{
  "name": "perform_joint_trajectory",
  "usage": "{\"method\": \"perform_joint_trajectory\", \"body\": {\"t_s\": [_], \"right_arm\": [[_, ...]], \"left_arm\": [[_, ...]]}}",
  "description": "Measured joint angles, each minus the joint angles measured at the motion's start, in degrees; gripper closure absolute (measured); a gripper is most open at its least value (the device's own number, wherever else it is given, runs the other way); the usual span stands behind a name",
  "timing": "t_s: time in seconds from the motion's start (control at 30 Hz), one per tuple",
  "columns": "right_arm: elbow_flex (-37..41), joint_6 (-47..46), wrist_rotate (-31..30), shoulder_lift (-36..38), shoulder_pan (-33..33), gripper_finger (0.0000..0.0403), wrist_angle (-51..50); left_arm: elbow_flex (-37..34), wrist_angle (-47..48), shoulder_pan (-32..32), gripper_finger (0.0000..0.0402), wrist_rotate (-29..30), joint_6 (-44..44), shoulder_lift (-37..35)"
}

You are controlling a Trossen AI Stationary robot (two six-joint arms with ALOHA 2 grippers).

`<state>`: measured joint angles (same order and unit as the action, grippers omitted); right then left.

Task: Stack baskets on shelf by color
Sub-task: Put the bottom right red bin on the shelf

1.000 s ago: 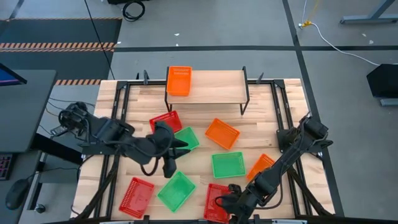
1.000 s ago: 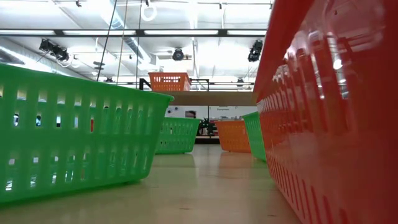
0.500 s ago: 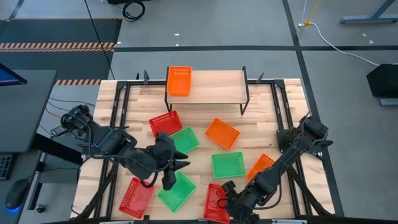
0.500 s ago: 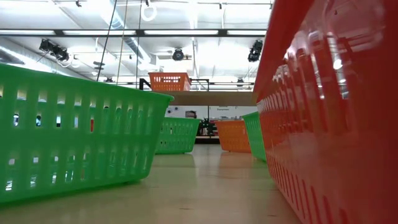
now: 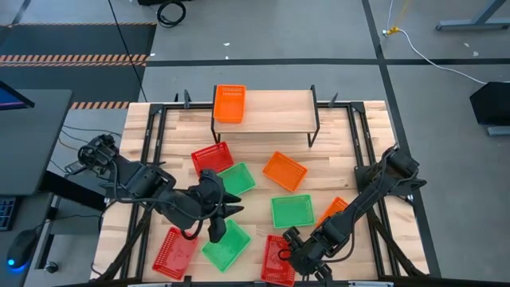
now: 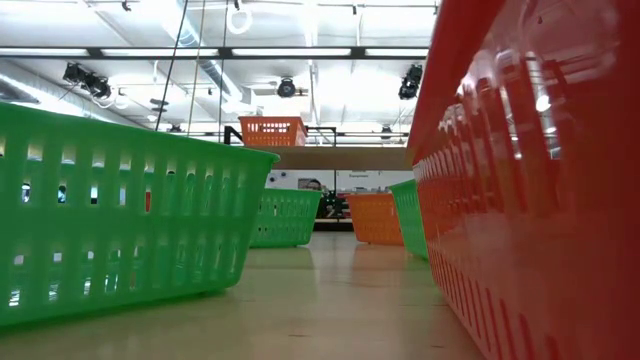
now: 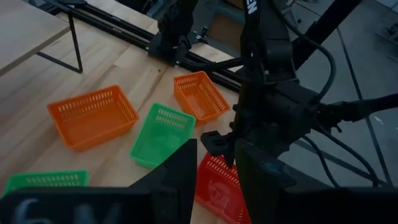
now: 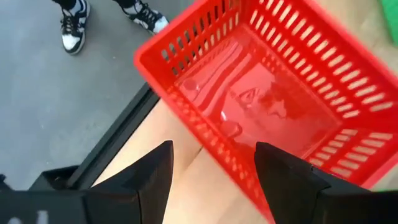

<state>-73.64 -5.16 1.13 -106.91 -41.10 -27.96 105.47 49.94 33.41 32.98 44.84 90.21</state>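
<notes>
An orange basket (image 5: 229, 104) sits on the left end of the shelf (image 5: 275, 112). On the table lie red baskets (image 5: 212, 157) (image 5: 175, 251) (image 5: 275, 261), green baskets (image 5: 237, 178) (image 5: 292, 211) (image 5: 225, 245) and orange baskets (image 5: 284, 171) (image 5: 335, 211). My left gripper (image 5: 235, 210) is open and empty, above the table between two green baskets, pointing right. My right gripper (image 5: 288, 249) is open and hovers over the near red basket (image 8: 261, 106). Its fingers stand either side of the wall on the basket's right side, and I see no touch.
Black frame rails (image 5: 151, 159) run along the table's left and right sides. A person's shoes (image 8: 78, 25) stand on the floor beyond the table's near edge. The low view shows a green basket (image 6: 120, 210) and a red basket (image 6: 530, 200) close up, and the shelf (image 6: 340, 157) behind them.
My left gripper has gone toward the table's near edge, from beside the green basket at mid-table to above the far end of the near green basket. The baskets have kept their places.
</notes>
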Motion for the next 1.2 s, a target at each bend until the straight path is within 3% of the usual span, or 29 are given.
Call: {"method": "perform_joint_trajectory", "body": {"t_s": [0.43,0.73,0.93,1.2], "right_arm": [[6.1,2.1,1.5,0.0,1.6,0.0216,2.5],[6.0,2.4,1.6,0.0,2.5,0.0304,3.0],[0.3,-0.3,6.5,0.0,3.1,0.0389,2.1],[-12.1,-1.7,1.3,0.1,2.6,0.0388,-1.1]], "left_arm": [[0.0,0.1,0.0,0.0285,0.9,0.0,0.0],[0.0,0.1,0.0,0.0285,0.9,0.0,-0.1],[0.0,1.4,0.0,0.0285,0.9,-0.4,-0.1],[0.0,2.3,-0.1,0.0285,0.9,-0.5,-0.1]]}}
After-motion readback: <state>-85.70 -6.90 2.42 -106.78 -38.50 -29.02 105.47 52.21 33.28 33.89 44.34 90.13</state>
